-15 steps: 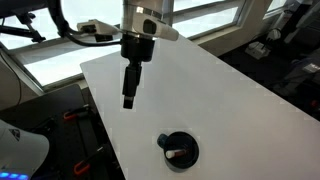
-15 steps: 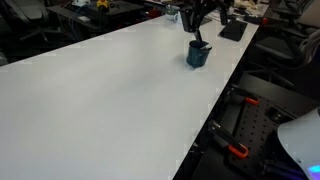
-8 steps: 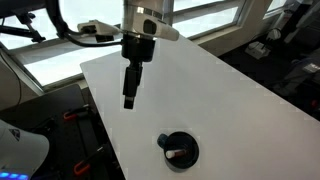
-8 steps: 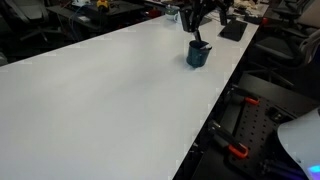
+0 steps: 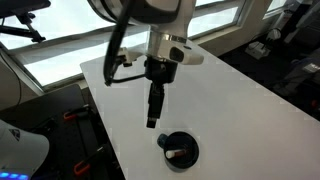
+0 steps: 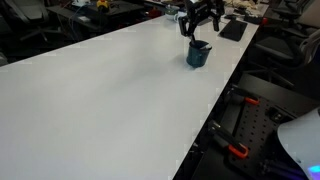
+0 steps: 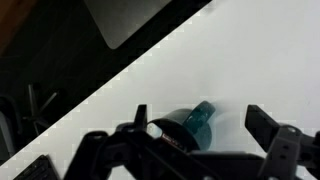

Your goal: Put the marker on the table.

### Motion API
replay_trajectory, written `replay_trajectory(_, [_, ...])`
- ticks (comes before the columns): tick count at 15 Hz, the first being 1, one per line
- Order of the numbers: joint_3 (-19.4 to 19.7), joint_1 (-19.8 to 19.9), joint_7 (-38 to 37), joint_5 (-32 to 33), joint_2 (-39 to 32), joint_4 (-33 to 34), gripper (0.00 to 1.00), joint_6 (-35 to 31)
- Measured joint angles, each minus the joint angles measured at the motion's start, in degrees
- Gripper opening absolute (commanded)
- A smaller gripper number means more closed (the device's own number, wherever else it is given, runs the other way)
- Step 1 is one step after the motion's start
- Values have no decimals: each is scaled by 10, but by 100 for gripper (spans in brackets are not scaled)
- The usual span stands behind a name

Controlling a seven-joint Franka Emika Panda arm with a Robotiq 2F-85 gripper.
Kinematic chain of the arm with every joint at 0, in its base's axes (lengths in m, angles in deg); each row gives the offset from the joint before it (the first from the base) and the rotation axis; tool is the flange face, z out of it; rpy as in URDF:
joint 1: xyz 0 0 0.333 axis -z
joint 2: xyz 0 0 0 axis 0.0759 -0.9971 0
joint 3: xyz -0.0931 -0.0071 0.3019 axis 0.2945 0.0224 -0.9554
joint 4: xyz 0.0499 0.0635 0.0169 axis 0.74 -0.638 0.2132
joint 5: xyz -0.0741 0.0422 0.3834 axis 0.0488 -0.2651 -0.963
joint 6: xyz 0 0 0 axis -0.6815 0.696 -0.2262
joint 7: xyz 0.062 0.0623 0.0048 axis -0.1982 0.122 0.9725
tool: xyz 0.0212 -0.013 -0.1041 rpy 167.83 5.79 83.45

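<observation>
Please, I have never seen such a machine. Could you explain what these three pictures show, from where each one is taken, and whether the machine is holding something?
It is a robot arm with a two-fingered claw at its end. Two pictures come from cameras standing outside the robot, which look at the same white table from different places. The third comes from a camera on the wrist, so it looks past the claw's own dark fingers at what is below. On the table stands a dark round cup, and a marker with a pale body sits inside it. The claw hangs above the table, close to the cup. Its fingers are spread apart and hold nothing.
</observation>
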Motion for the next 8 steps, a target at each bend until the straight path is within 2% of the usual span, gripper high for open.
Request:
replay_trajectory(4, [31, 7, 25, 8, -37, 16, 100, -58])
replay_trajectory(8, [50, 17, 95, -9, -51, 21, 100, -95])
